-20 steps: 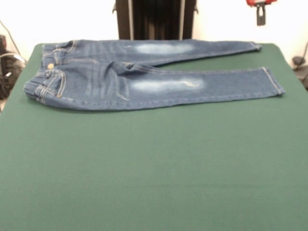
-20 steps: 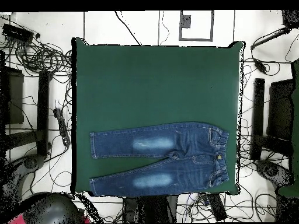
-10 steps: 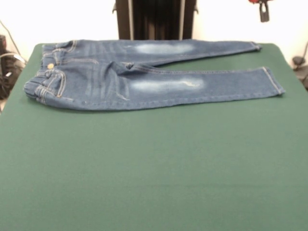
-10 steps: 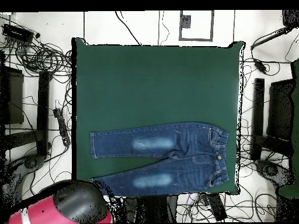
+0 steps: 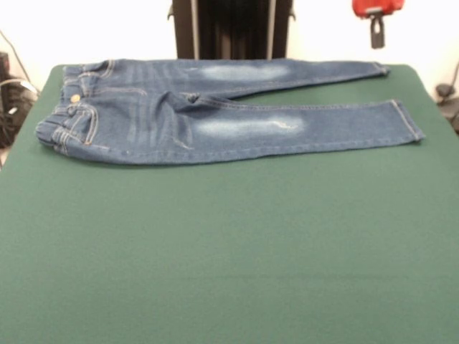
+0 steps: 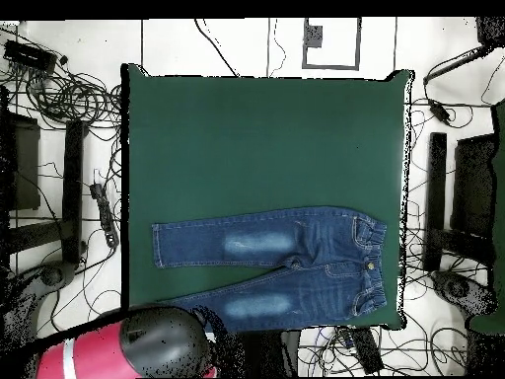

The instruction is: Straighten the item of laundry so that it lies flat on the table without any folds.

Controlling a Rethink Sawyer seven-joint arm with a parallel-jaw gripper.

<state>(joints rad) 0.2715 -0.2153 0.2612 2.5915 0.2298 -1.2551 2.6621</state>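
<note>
The small blue denim jeans [image 5: 215, 118] lie spread along the far side of the dark green table [image 5: 229, 251], waistband at the left and both legs running right. Each thigh has a pale faded patch, and the legs part slightly toward the hems. In the overhead view the jeans [image 6: 276, 266] lie near the table's bottom edge [image 6: 256, 138], waistband at the right. My gripper [image 5: 376, 34] hangs at the top right of the front view, a little above and beyond the far leg's hem, touching nothing. In the overhead view my red and black arm [image 6: 138, 347] covers the lower leg's hem.
The black pedestal [image 5: 231, 29] stands behind the table's far edge. Cables and dark equipment [image 6: 59, 99] lie on the floor around the table. A dark object [image 5: 11, 100] sits off the left edge.
My arm has swung in over the table's corner by the far leg's hem; the gripper sits lower and a little further left in the front view. The jeans have not moved.
</note>
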